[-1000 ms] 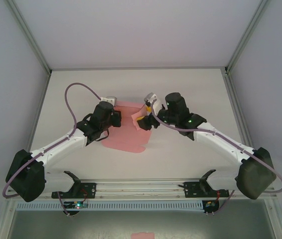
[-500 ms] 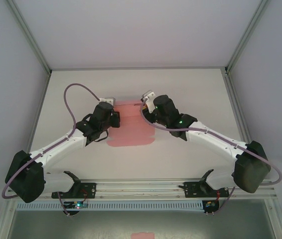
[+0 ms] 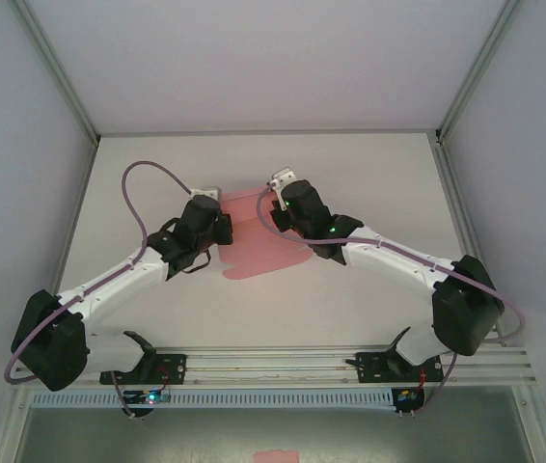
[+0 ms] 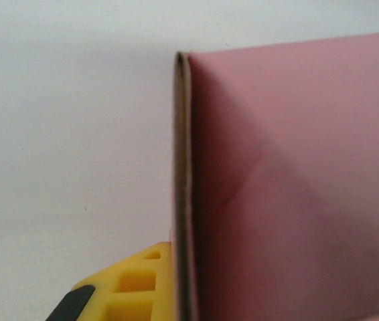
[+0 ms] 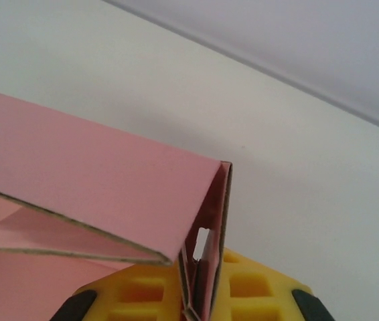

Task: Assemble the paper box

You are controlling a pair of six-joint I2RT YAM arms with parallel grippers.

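Note:
The paper box (image 3: 261, 253) is a pink card sheet, partly folded, on the white table between my two arms. My left gripper (image 3: 225, 228) is shut on its left side. In the left wrist view the card's edge (image 4: 183, 200) stands upright against one yellow finger (image 4: 136, 284), and the other finger is hidden behind the card. My right gripper (image 3: 275, 218) is shut on the sheet's far right part. In the right wrist view a doubled-over pink flap (image 5: 206, 267) is pinched at my right gripper (image 5: 203, 297), and a folded panel (image 5: 96, 180) leans away to the left.
The white table (image 3: 369, 183) has bare room behind and to the right of the arms. Metal frame posts (image 3: 61, 72) rise at the back corners. A slotted rail (image 3: 273, 365) runs along the near edge, with a small pink patch (image 3: 277, 455) below it.
My right arm swung left toward the left gripper and its jaws closed on a flap of the card. The sheet's visible outline shifted and narrowed. The left gripper kept its grip in place.

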